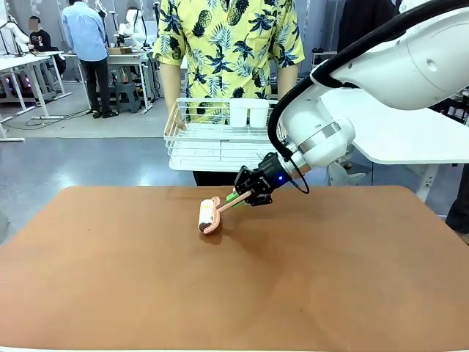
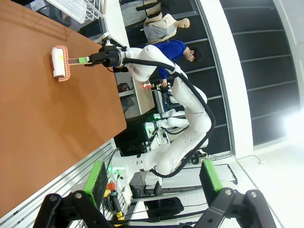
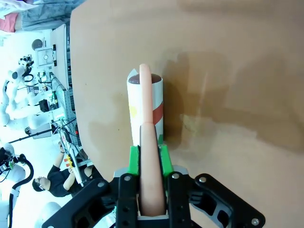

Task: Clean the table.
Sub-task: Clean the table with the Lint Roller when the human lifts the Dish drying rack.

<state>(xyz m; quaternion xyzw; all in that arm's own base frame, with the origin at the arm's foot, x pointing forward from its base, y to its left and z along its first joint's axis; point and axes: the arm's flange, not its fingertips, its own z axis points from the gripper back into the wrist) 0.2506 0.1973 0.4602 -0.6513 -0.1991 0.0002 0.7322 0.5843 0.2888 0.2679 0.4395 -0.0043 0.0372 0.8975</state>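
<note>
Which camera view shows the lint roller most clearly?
The front view: the lint roller shows from the side, its handle clamped in the right end effector. The right wrist view looks along the handle, foreshortening the roll. The left wrist view shows it small and distant.

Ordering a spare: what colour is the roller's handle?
Salmon-pink plastic roller handle; best in right wrist view.

Right gripper [image 3: 150, 159] tight around a pink-handled lint roller [image 3: 146, 118] — its white roll down on the table [image 3: 228, 71].
</note>
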